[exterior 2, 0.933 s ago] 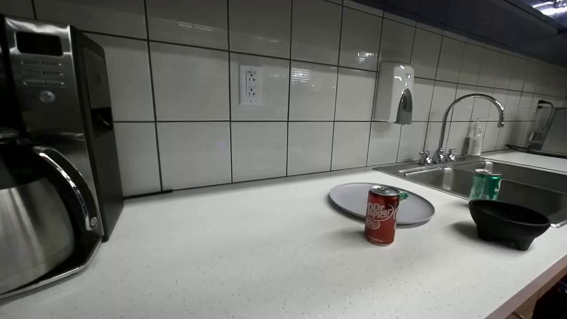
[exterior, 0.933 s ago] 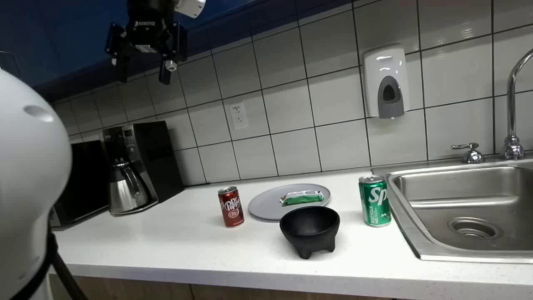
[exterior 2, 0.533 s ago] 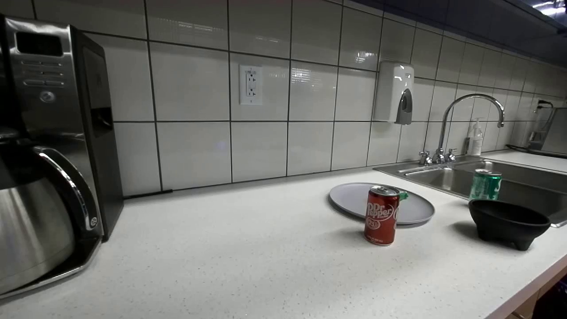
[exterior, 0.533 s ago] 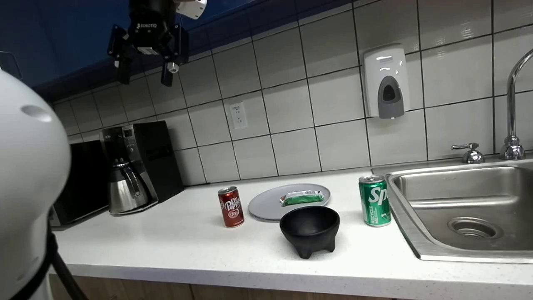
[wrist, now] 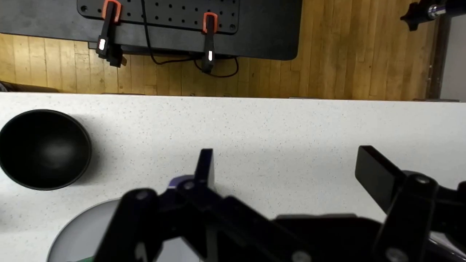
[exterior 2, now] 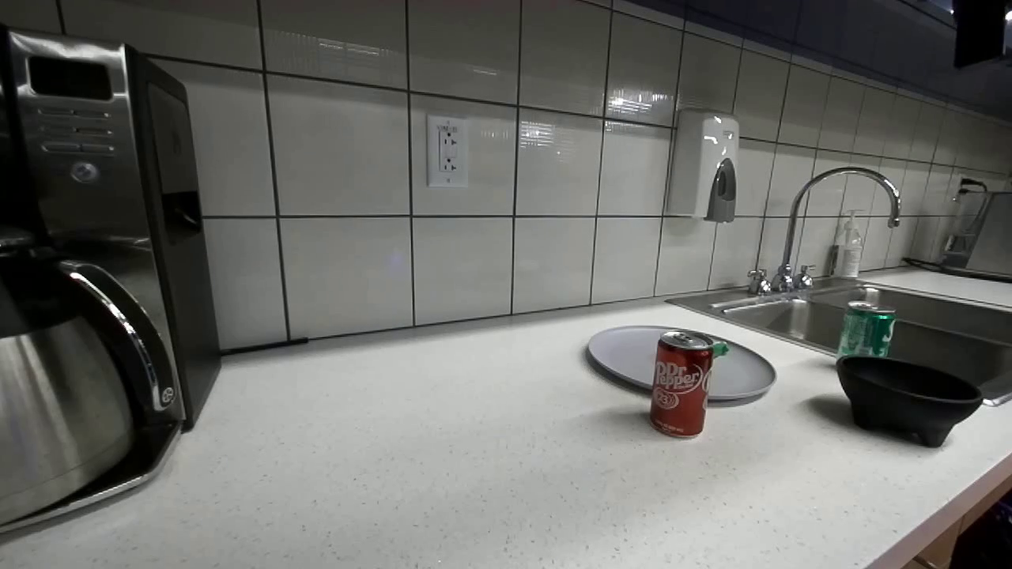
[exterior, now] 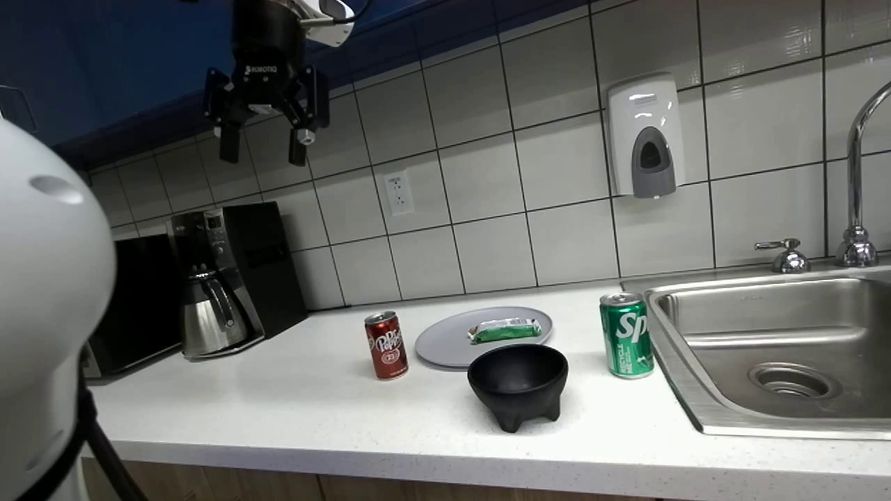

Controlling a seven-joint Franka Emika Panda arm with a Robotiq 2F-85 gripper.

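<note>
My gripper (exterior: 264, 158) hangs high above the counter, fingers pointing down, and touches nothing. In the wrist view the gripper (wrist: 285, 156) stands wide open, with only counter surface seen between its fingers. Below it is a red Dr Pepper can (exterior: 387, 346), upright beside a grey plate (exterior: 442, 342). A green-and-white wrapped bar (exterior: 505, 330) lies on the plate. In front of the plate stands a black footed bowl (exterior: 518, 383), seen from above as a bowl (wrist: 45, 149). A green Sprite can (exterior: 626, 337) stands by the sink. Behind one finger a purplish rounded edge shows; I cannot tell what it is.
A coffee maker (exterior: 237, 278) with a steel carafe (exterior 2: 63, 411) stands at one end of the counter. The sink (exterior: 793, 334) and faucet (exterior 2: 838, 182) are at the opposite end. A soap dispenser (exterior: 644, 136) hangs on the tiled wall. Blue cabinets (exterior: 104, 76) are overhead.
In an exterior view my gripper has come down and shifted a little right, still open. A dark shape has entered another exterior view's top right corner. The counter objects have not moved.
</note>
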